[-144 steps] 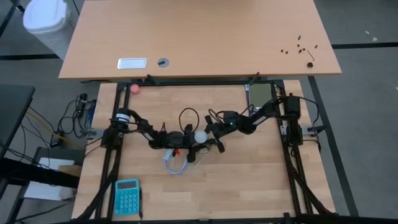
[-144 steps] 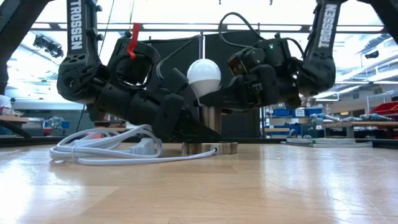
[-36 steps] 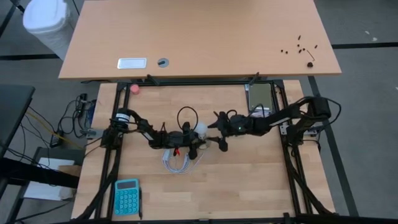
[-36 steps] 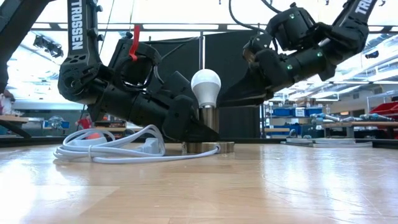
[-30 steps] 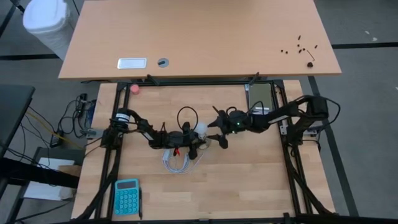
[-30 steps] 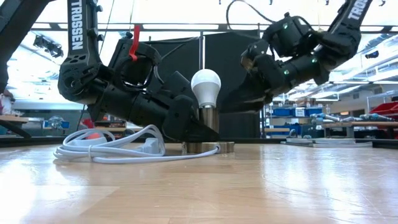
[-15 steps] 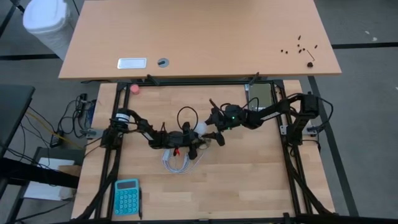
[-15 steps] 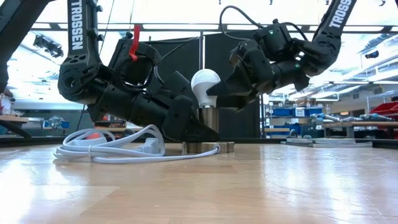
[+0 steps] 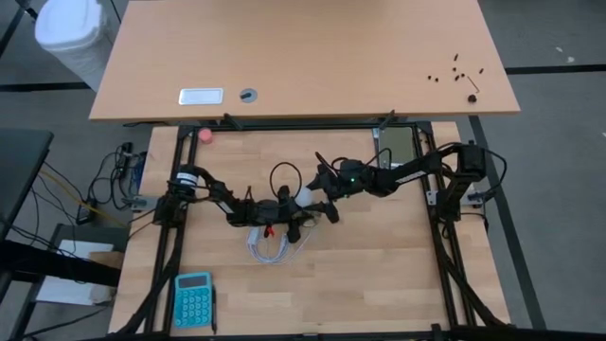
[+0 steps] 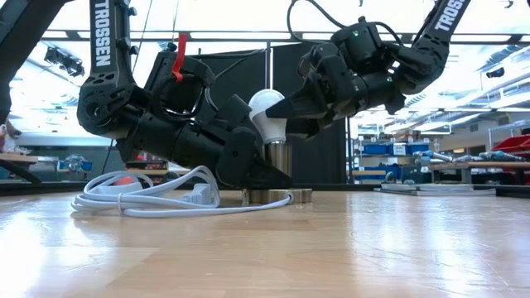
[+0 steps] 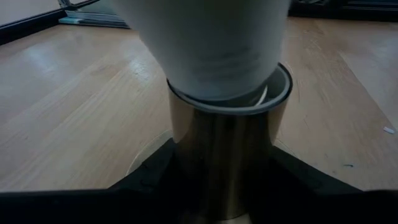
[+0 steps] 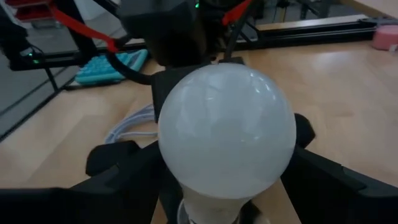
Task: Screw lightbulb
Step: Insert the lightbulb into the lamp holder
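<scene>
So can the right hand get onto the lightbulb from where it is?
Probably yes: the right hand is open around the lightbulb globe, nothing between; the left hand sits lower, at the socket.

A frosted white lightbulb (image 12: 227, 130) is seen above a shiny silvery-grey socket (image 11: 224, 158). A pale wood grain is shown by the bench (image 9: 379, 265). Both tools, left (image 10: 248, 170) and right (image 10: 286, 116), are black. A white cord (image 10: 137, 199), a turquoise calculator (image 9: 193, 298), a pink ball (image 9: 205, 134) and a red tie (image 10: 178, 54) are visible.
</scene>
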Motion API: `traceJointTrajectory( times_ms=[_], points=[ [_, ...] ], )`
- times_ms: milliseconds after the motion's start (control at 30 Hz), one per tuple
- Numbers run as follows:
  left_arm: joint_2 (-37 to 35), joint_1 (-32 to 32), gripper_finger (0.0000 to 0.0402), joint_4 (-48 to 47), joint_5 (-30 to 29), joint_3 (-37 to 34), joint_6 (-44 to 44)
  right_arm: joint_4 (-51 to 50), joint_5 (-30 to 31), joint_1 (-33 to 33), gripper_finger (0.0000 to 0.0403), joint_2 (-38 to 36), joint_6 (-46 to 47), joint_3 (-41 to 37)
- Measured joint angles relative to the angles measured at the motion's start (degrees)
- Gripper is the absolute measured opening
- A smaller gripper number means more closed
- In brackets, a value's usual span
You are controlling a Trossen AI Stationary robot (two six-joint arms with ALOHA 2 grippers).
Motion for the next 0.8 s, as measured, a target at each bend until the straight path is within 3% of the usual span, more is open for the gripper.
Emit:
traceJointTrajectory(
  times_ms=[300,567,800],
  points=[
    [0.0,0.0,0.0177,0.0,0.0,0.0,0.0,-0.63,2.12,0.66,0.0304,0.0,-2.34,0.0],
    [0.0,0.0,0.0177,0.0,-0.02,0.0,0.0,-0.68,2.48,1.62,0.0252,0.0,-2.55,0.0],
    [0.0,0.0,0.0177,0.0,-0.02,0.0,0.0,-0.73,2.76,1.74,0.023,0.0,-2.55,-0.01]
  ],
)
